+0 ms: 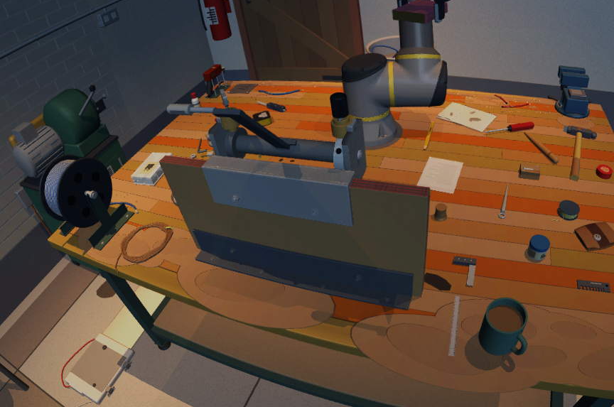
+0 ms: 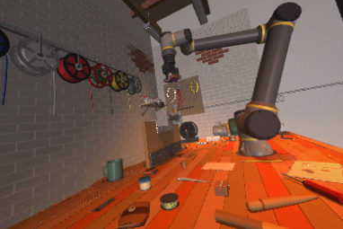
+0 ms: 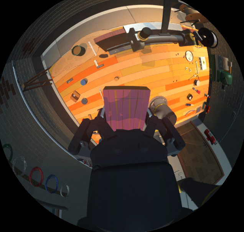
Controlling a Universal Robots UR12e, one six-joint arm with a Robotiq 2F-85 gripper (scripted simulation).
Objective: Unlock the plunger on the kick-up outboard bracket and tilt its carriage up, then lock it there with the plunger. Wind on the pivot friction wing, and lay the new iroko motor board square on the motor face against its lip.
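The reddish-brown iroko motor board [image 1: 419, 11] [image 3: 125, 107] is clamped flat in my gripper [image 1: 420, 2] [image 2: 171, 74] [image 3: 126, 115], carried high above the bench near the arm's upright column. The kick-up outboard bracket [image 1: 287, 145] [image 3: 157, 39] stands at the front-left of the bench behind a large upright panel [image 1: 297, 224], with its black-knobbed plunger [image 1: 340, 107] [image 3: 145, 33] at the right end of the tube. A long handle [image 1: 198, 109] sticks out at the left end. The motor face is hidden behind the panel from the side camera.
A green mug [image 1: 503, 325] stands at the front edge, with a steel rule [image 1: 454, 325] beside it. Small tins [image 1: 538, 246], a hammer [image 1: 577, 145], a screwdriver [image 1: 511, 128] and papers [image 1: 440, 173] are scattered over the right half. A wire spool [image 1: 74, 192] sits at the left corner.
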